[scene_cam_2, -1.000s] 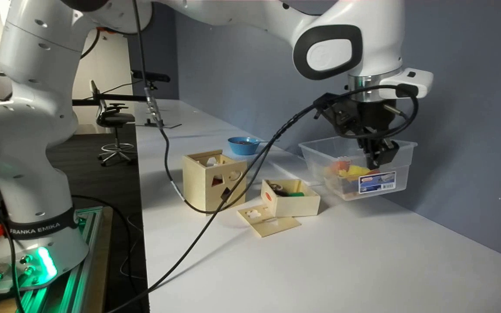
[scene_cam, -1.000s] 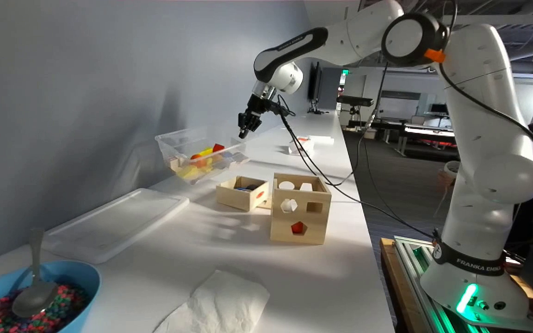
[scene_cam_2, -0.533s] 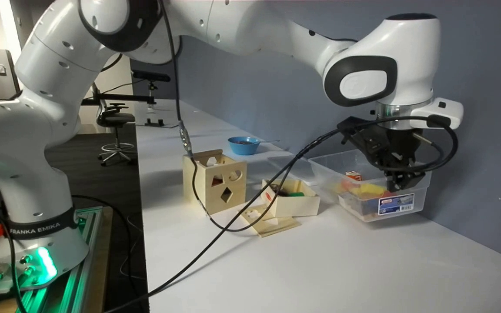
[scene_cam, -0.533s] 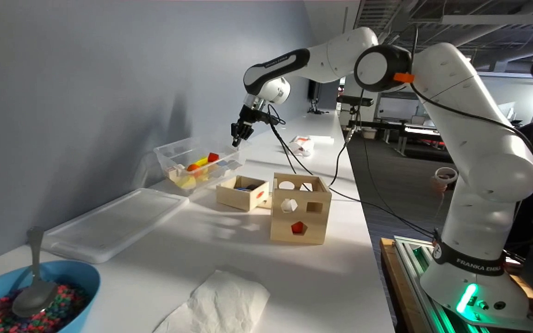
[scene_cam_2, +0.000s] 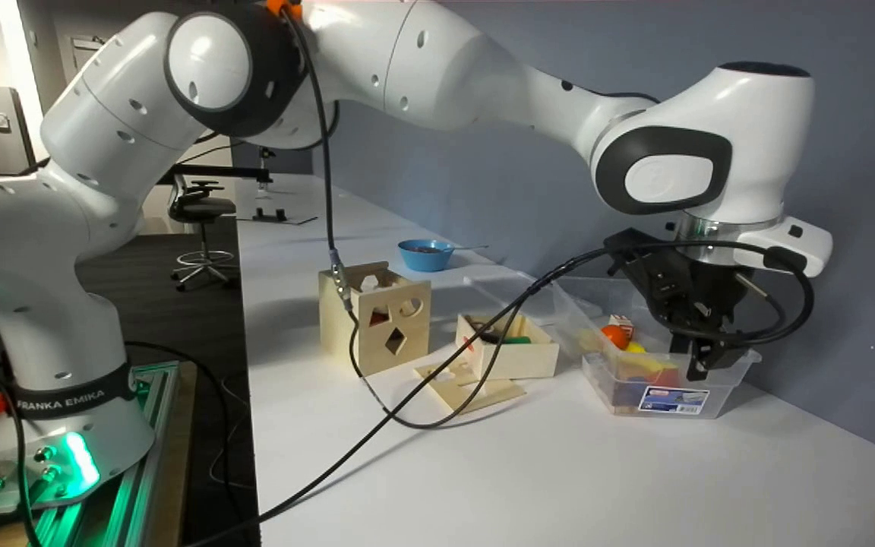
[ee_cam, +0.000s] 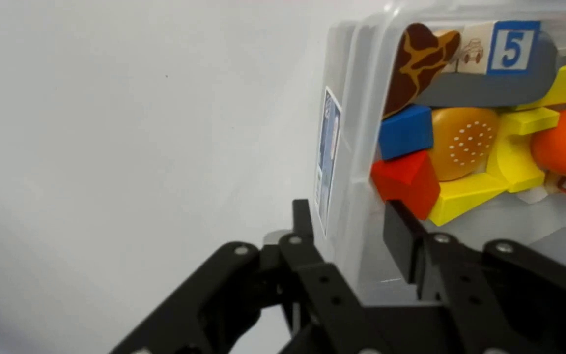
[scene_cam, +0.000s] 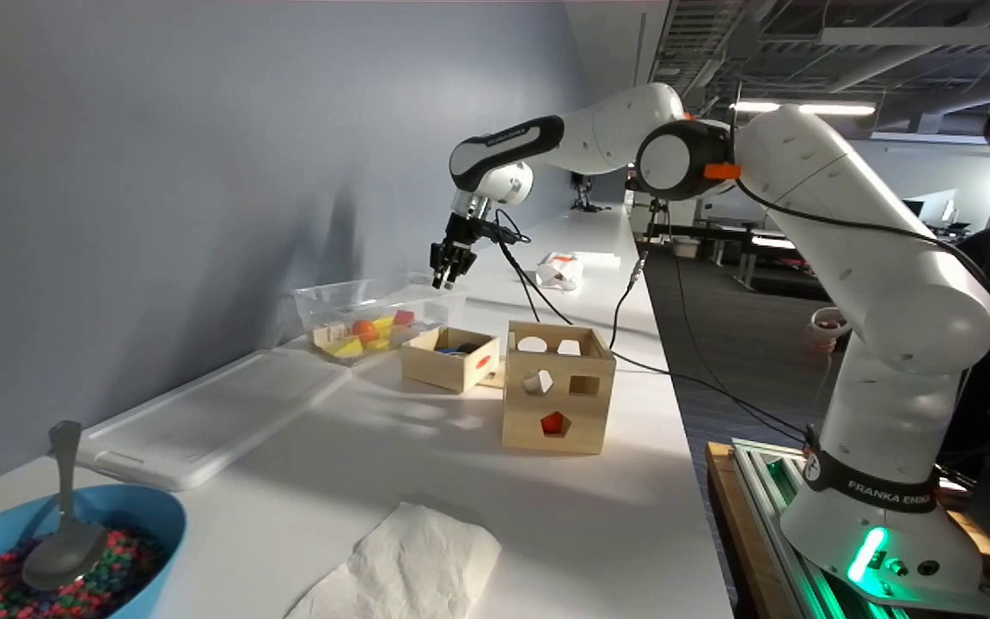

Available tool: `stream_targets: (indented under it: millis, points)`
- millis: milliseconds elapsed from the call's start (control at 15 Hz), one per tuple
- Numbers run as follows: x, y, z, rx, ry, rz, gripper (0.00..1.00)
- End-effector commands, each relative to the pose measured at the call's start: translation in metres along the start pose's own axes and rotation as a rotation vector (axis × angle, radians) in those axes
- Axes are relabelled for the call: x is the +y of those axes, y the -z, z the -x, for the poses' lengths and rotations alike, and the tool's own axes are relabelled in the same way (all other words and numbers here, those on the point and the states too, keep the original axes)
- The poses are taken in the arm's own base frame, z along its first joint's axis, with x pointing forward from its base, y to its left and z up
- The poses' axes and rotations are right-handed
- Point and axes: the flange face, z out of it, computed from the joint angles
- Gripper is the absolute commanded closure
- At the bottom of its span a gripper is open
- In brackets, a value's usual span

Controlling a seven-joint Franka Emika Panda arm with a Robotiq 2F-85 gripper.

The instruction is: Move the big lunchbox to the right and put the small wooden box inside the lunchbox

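The big lunchbox, a clear plastic tub (scene_cam_2: 722, 382), sits level on the white table against the wall and holds several coloured toy pieces. It also shows in an exterior view (scene_cam: 336, 298) and in the wrist view (ee_cam: 359, 147). My gripper (ee_cam: 344, 211) is open, its fingers on either side of the tub's end wall with gaps to it. In both exterior views the gripper (scene_cam: 446, 284) (scene_cam_2: 692, 365) is at the tub's labelled end. The small wooden box (scene_cam: 435, 367) stands beside the tub with dark and green items inside; it also shows in an exterior view (scene_cam_2: 519, 360).
A taller wooden cube (scene_cam: 557, 391) (scene_cam_2: 373, 319) stands near the small box. A flat wooden lid (scene_cam_2: 475, 389) lies by the box. A clear tub lid (scene_cam: 220, 413), a blue bowl (scene_cam: 160, 533) with a spoon and a white cloth (scene_cam: 418, 554) are on the table. The arm's cable (scene_cam_2: 399, 410) hangs over it.
The tub has gone from tilted, with its labelled end raised, to level on the table, and has shifted away from the small box. My gripper has lowered and its fingers have opened off the wall.
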Motion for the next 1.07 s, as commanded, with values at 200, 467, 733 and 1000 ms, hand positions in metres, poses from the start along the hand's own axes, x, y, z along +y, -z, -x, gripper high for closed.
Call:
stream_targets:
  millis: [200,467,733,1000]
  points:
    - [-0.012,0.083,-0.013,0.034,-0.056,0.007,0.03]
    - [-0.046,0.143,-0.005,0.056,0.060,-0.010,0.00]
    - [-0.119,0.159,0.016,-0.009,0.199,-0.032,0.00]
    - [-0.180,0.160,0.038,-0.056,0.347,-0.032,0.00]
